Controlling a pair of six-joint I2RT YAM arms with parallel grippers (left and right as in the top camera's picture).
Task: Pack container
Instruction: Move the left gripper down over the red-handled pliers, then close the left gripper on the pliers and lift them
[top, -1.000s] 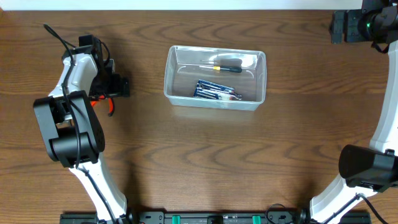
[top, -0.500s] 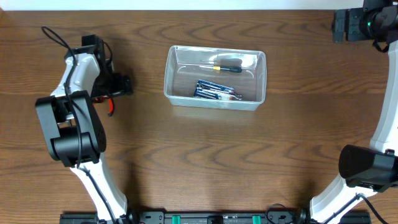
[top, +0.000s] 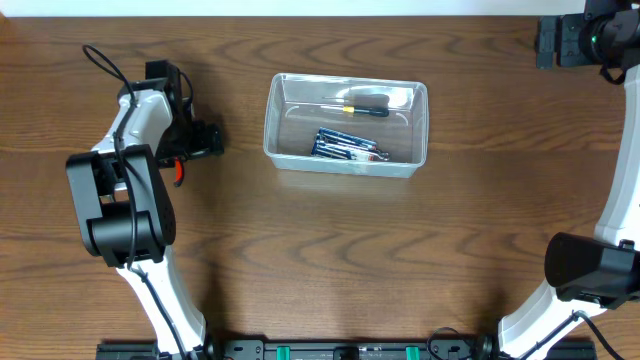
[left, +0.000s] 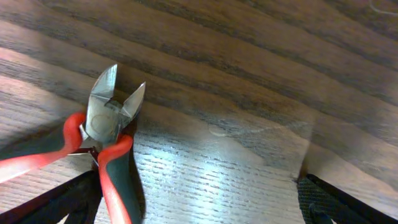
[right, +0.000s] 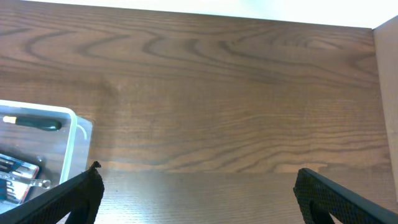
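Red-handled cutters (left: 106, 134) lie on the table (top: 330, 250), left of the container (top: 345, 165).

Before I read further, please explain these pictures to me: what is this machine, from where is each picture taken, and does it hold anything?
These are two robot arms at a wooden table. One picture looks down from above; the other two come from small cameras on each wrist, so the dark tips at their lower edges are that arm's own fingers.

In the middle stands the container, a clear plastic tub. Inside lie a screwdriver and a flat bluish pack.

The left claw is open above red-handled cutting pliers, which lie on the table, not held. The right claw waits open at the far corner, holding nothing.
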